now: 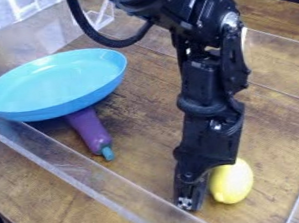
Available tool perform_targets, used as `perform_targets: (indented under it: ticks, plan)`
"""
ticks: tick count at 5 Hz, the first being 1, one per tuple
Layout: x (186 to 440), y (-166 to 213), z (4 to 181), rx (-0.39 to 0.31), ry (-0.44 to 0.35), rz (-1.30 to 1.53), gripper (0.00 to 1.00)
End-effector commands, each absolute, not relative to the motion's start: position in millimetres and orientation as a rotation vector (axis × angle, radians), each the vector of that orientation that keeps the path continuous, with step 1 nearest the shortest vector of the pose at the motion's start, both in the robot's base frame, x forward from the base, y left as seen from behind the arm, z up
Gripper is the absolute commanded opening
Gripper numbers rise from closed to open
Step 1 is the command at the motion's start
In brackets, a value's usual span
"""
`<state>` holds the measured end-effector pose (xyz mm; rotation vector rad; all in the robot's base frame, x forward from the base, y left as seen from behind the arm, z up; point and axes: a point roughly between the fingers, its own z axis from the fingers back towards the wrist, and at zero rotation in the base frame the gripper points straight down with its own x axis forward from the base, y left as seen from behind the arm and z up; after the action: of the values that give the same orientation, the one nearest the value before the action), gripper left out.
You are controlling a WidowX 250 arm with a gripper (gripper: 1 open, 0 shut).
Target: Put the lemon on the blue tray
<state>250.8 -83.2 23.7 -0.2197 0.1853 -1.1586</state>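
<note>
The lemon (233,183) is a small bright-yellow oval lying on the wooden table at the lower right. My gripper (190,196) points down right beside it, on its left. The fingers look shut, with the lemon against their right side, not between them. The black arm rises from there to the top of the view. The blue tray (53,81) is a wide, shallow, light-blue dish at the upper left, well away from the lemon, and nothing lies in it.
A purple eggplant (92,131) with a teal stem lies by the tray's near edge, between tray and gripper. A clear plastic wall (63,163) runs along the front left of the table. A black cable (93,29) loops behind the arm.
</note>
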Motion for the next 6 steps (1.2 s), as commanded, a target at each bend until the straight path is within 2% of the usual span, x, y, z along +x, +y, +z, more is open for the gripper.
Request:
perform_targets:
  ticks: [1, 2, 3, 5, 6]
  plan:
    - [267, -80, 59.1, -0.188, 0.087, -1.1, 0.0]
    - [265, -75, 92.3, -0.169, 0.097, -1.023, 0.0]
    - [268, -75, 81.2, -0.166, 0.104, -1.042, 1.0]
    - [288, -93, 71.1, -0.17, 0.118, -1.204, 1.0]
    - [284, -98, 66.8, -0.176, 0.129, -1.231, 1.0]
